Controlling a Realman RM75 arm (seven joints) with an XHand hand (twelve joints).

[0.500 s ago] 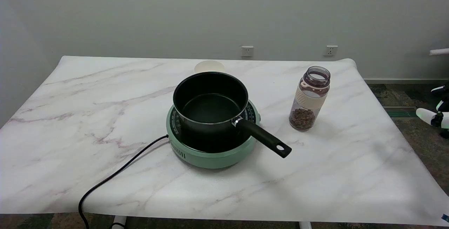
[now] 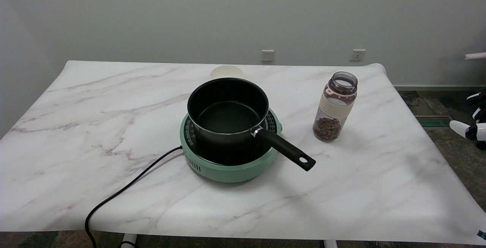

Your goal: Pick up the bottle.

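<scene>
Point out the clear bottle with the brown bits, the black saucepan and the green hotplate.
Clear plastic bottle with brown bits (image 2: 335,107): head view, on its cream sleeve.
Black saucepan (image 2: 227,117): head view, on its inside bottom.
Green round hotplate (image 2: 231,171): head view, on its front side wall.

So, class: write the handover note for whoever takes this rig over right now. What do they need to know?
Right hand: at the picture's right edge, off the table's side, holding nothing; only part of it shows, so the fingers' pose is unclear.
Bottle: upright, uncapped, brown pieces in the bottom, on the table right of the pot, which sits on the green hotplate.
Done: nothing yet.
Left: reach in, grip the bottle, lift.
</scene>
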